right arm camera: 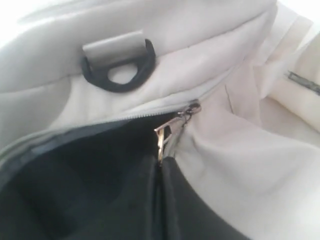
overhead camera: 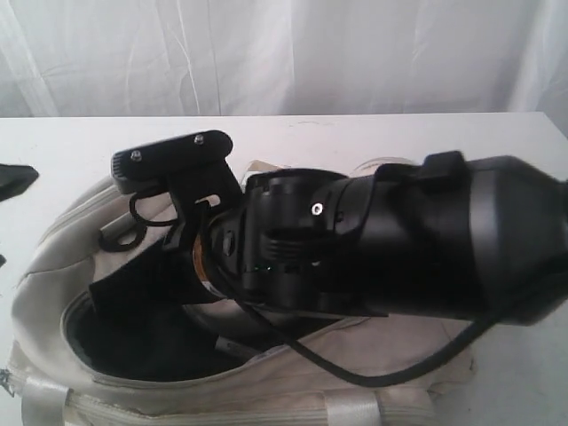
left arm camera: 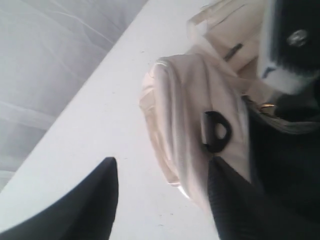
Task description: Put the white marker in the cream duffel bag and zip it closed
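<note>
The cream duffel bag (overhead camera: 53, 293) lies on the table with its curved top flap partly unzipped, showing a dark inside (overhead camera: 133, 342). My right gripper (right arm camera: 161, 167) reaches over the bag and is shut on the metal zipper pull (right arm camera: 165, 135), at the end of the closed stretch of zip. A black strap loop (right arm camera: 120, 75) sits just beyond it. My left gripper (left arm camera: 162, 170) is open beside the bag's end (left arm camera: 185, 100), held well above the table, with nothing between the jaws. The white marker is out of view.
The bag rests on a white table (overhead camera: 71, 142) in front of a white curtain (overhead camera: 266, 53). My right arm's bulk (overhead camera: 426, 240) covers the bag's middle, and its cable (overhead camera: 382, 373) hangs across the front. A webbing handle (overhead camera: 351, 410) shows at the near edge.
</note>
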### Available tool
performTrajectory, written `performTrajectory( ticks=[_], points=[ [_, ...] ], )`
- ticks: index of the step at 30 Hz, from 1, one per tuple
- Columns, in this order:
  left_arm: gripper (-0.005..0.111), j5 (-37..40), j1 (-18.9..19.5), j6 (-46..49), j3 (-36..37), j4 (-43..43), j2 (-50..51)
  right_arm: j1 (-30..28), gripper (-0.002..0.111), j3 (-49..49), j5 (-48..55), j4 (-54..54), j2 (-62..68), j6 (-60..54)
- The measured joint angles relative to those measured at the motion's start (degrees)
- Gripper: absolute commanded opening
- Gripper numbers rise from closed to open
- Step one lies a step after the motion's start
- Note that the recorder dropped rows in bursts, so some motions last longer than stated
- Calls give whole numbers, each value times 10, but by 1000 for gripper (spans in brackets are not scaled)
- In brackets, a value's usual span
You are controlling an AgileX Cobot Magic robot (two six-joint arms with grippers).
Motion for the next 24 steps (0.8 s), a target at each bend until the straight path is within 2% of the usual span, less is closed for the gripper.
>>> performTrajectory(
  ticks=[5,12,20,24],
  points=[
    [64,12,0,-70,12,111,0,0,0,0,-2,0,-27,-11],
    [65,-2,0,-232,105,220,11,1,0,0,-3,0,-33,-15],
    [65,-2,1,-435,184,366,56,30,0,0,-1,0,-33,-30],
    [64,6,32,-498,199,390,75,38,0,0,20,0,-33,-31]
  ],
)
